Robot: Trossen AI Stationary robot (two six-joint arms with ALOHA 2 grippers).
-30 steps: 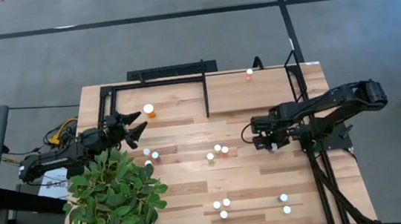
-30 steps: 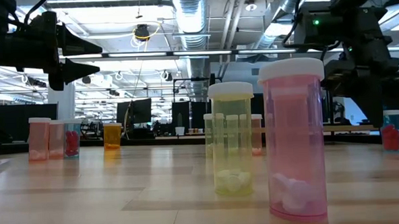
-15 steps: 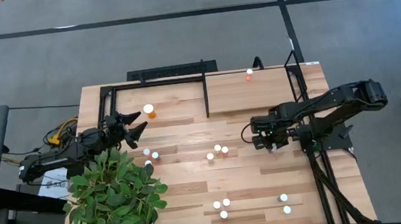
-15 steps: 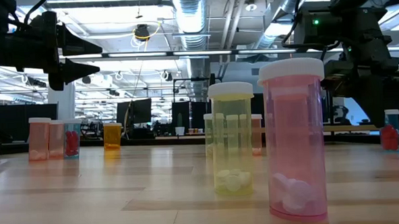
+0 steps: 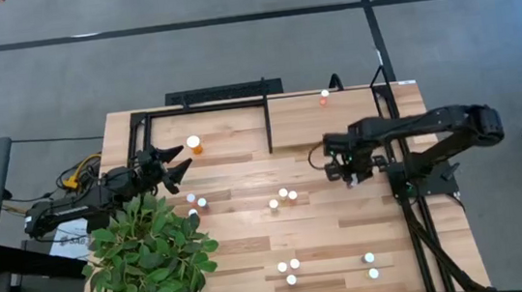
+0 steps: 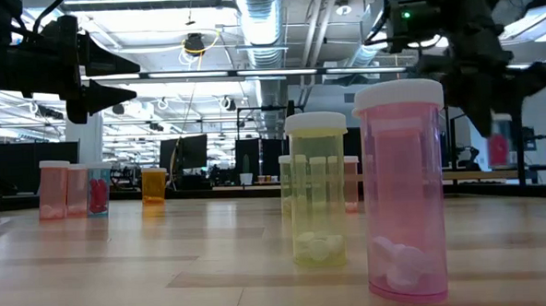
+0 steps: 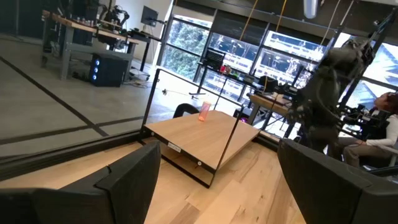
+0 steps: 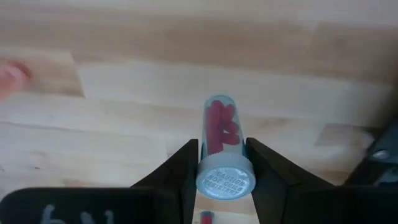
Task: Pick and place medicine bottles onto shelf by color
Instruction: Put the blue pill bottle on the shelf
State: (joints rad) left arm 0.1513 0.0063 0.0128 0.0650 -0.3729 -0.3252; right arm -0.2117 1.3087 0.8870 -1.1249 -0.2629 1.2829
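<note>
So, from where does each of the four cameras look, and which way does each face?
High view: overhead, straight down on the table; both arms show.
Low view: table height, level across past a pink bottle; both arms above.
Left wrist view: toward the shelf; own open fingers.
Right wrist view: down on the planks; right gripper holds a blue bottle.
Shared: high and left wrist views both show the shelf.

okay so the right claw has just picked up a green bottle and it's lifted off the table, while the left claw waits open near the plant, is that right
Not quite: the bottle in the right claw is blue, not green. The right wrist view shows red pills inside it, with both fingers pressed against its white cap. The rest holds: in the low view it hangs above the tabletop, and the left claw waits open beside the plant.
</note>
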